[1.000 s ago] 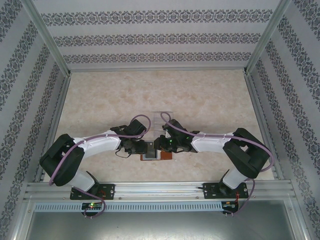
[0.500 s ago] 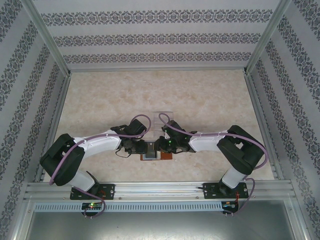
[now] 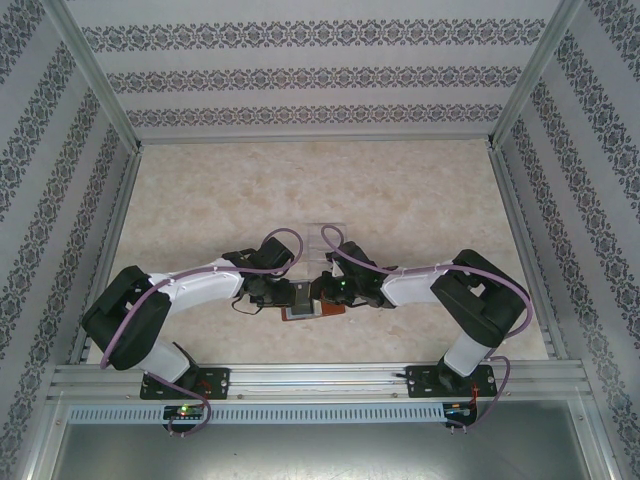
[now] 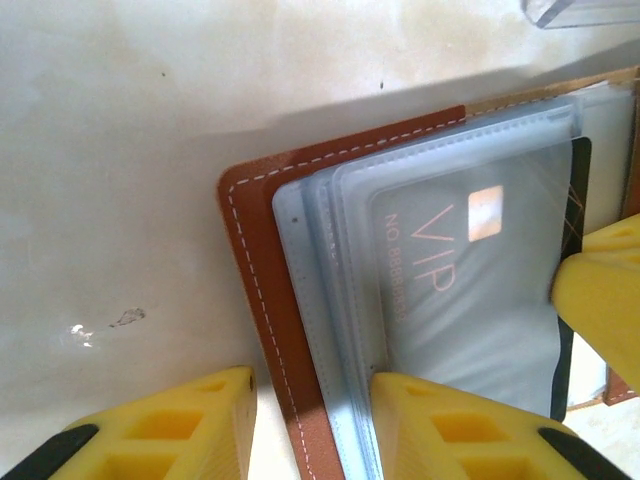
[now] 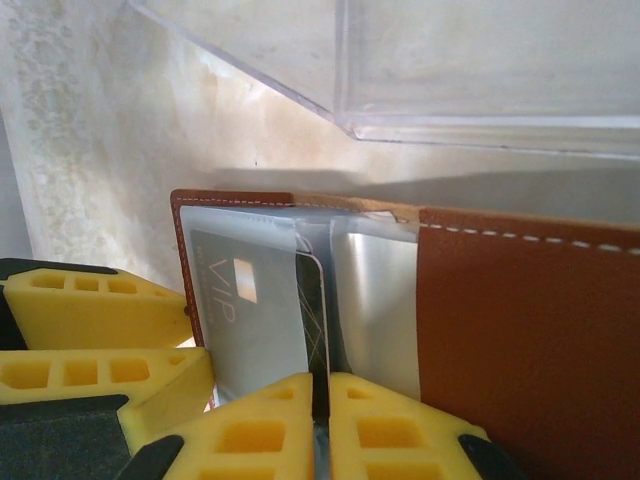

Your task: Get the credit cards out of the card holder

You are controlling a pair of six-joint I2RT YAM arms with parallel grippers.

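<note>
Left wrist: VIP card (image 4: 462,290) behind cloudy sleeve (image 4: 345,215)

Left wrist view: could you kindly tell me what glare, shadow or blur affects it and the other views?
Left wrist view: the card holder throws a soft shadow on the table, and cloudy sleeves haze the VIP card. Right wrist view: the clear tray shows bright edges above a shadow band. Top external view: even light, card holder small between the arms.
</note>
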